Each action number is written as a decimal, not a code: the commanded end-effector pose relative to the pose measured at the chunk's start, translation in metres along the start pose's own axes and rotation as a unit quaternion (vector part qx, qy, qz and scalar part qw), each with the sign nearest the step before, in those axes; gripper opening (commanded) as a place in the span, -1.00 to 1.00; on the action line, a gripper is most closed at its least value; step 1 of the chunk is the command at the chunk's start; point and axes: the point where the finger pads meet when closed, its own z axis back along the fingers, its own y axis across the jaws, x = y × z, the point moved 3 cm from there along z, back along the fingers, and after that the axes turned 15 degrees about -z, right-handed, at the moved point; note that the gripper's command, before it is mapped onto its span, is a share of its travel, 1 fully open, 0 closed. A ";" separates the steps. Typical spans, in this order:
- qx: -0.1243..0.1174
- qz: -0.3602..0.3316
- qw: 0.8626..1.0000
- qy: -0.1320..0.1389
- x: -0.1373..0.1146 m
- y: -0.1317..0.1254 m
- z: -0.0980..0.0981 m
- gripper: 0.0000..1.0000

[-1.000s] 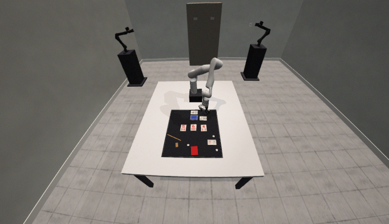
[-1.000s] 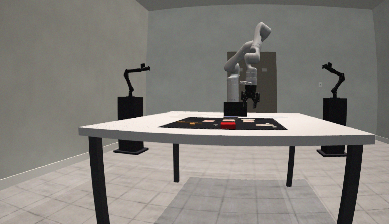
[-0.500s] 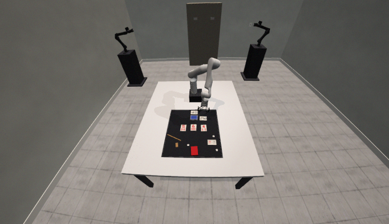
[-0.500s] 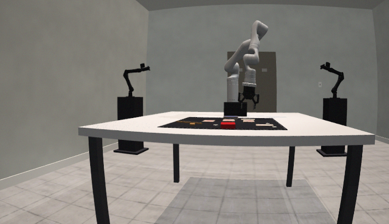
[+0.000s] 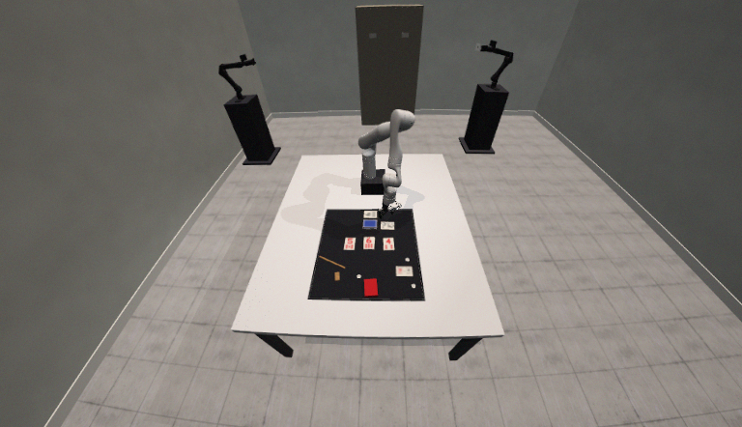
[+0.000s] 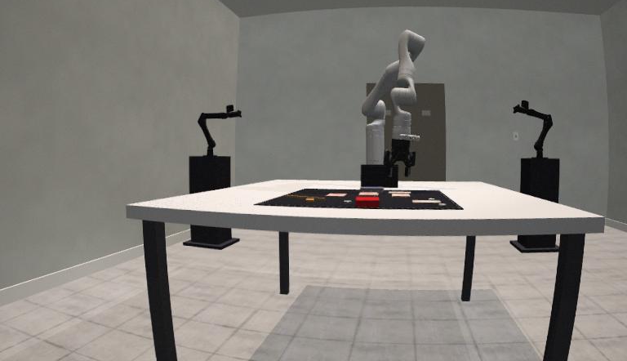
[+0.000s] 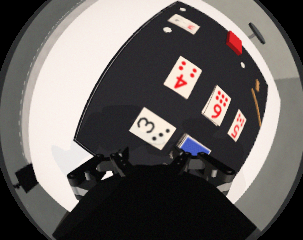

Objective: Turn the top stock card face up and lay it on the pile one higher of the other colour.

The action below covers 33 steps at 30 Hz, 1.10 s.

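My gripper (image 5: 388,213) (image 6: 398,172) (image 7: 150,152) is open and empty, above the back of the black mat, near the black 3. The blue-backed face-down stock (image 5: 369,224) (image 7: 196,144) lies at the mat's back, partly behind a finger in the wrist view. The black 3 (image 5: 386,225) (image 7: 152,128) lies beside it. A white card with black marks (image 5: 370,213) lies behind the stock, too small to read. In front lie three face-up piles: red 5 (image 5: 349,243) (image 7: 236,125), red 6 (image 5: 368,242) (image 7: 216,105) and red 4 (image 5: 388,243) (image 7: 183,77).
A red block (image 5: 371,287) (image 6: 367,202) (image 7: 234,43) lies at the mat's front. A sideways red-marked card (image 5: 403,270) (image 7: 184,24) lies front right, near small white pieces. An orange stick (image 5: 331,262) and small orange block (image 5: 336,275) lie front left.
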 end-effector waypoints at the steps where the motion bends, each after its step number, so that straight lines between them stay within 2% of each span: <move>1: -0.006 0.014 1.000 0.005 -0.002 0.004 0.003 0.69; 2: -0.006 0.014 1.000 0.005 -0.002 0.004 0.003 0.69; 7: -0.007 0.113 0.994 0.013 -0.005 0.005 0.003 0.69; 17: -0.005 0.277 0.960 0.029 -0.011 0.004 0.006 0.69; 19: -0.005 0.277 0.960 0.029 -0.011 0.004 0.006 0.69; 33: 0.001 0.419 0.907 0.048 -0.019 0.002 0.009 0.69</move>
